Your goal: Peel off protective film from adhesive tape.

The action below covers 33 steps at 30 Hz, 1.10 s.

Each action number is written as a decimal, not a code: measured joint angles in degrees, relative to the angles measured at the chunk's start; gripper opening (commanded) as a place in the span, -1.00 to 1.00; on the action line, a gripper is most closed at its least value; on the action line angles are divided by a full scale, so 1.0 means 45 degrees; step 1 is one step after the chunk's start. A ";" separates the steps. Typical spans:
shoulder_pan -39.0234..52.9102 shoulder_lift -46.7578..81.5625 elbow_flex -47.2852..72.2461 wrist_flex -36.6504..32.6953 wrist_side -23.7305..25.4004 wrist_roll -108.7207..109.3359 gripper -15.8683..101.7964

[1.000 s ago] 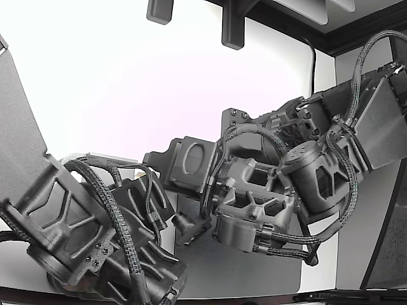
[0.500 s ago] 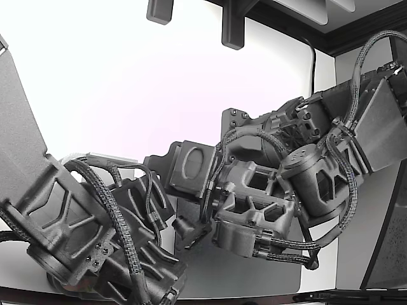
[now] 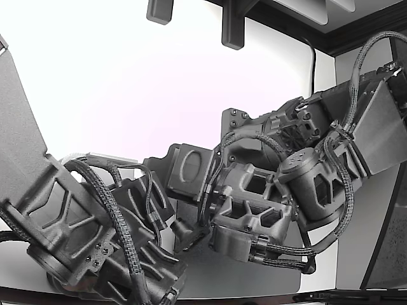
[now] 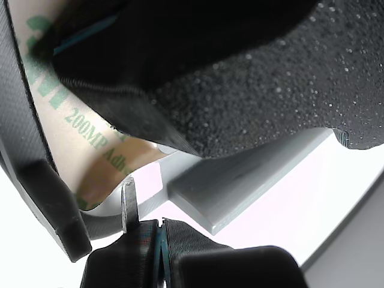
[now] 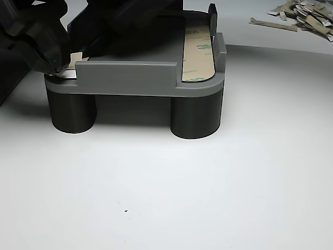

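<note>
In the exterior view both arms' housings hide the work area entirely. In the wrist view a black gripper finger (image 4: 252, 78) covers part of the tan film (image 4: 90, 144), its print cut off. In the other view the claw (image 5: 49, 44) leaves the frame's edge, its jaws unreadable.

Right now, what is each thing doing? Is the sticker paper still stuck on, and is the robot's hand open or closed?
Gripper: at the fixture's corner on a film tab; open or shut cannot be told.
Film being worked: printed liner, edge curling up, mostly still on.
Other film strip: lying flat in its slot, not peeled.
Gray fixture: standing upright on its round legs.
Peeled scraps: loose in a pile on the table.
</note>
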 measured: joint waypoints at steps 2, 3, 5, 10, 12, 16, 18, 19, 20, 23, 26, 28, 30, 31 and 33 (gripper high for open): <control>0.0000 -0.0020 -0.0020 0.0020 0.0000 0.0000 -0.91; 0.0000 -0.0020 -0.0020 0.0020 0.0000 0.0000 -0.91; 0.0000 -0.0078 -0.0039 0.0020 0.0000 0.0000 -0.91; 0.0000 -0.0234 -0.0137 0.0059 -0.0020 0.0000 -0.91; 0.0000 -0.0391 -0.0254 0.0137 -0.0020 0.0000 -0.91; 0.0000 -0.0645 -0.0488 0.0371 -0.0039 0.0000 -0.91; 0.0000 -0.0645 -0.0508 0.0410 -0.0059 0.0039 -0.91; 0.0000 -0.0645 -0.0508 0.0410 -0.0078 0.0059 -0.91; 0.0000 -0.0645 -0.0488 0.0410 -0.0098 0.0078 -0.91; 0.0000 -0.0527 -0.0410 0.0410 -0.0156 0.0117 -0.91; 0.0000 -0.0488 -0.0410 0.0469 -0.0215 0.0176 -0.91; 0.0000 -0.0430 -0.0410 0.0586 -0.0273 0.0234 -0.91; 0.0000 -0.0391 -0.0391 0.0625 -0.0313 0.0273 -0.91; 0.0000 -0.0391 -0.0391 0.0645 -0.0313 0.0293 -0.91; 0.0000 -0.0352 -0.0371 0.0684 -0.0332 0.0332 -0.91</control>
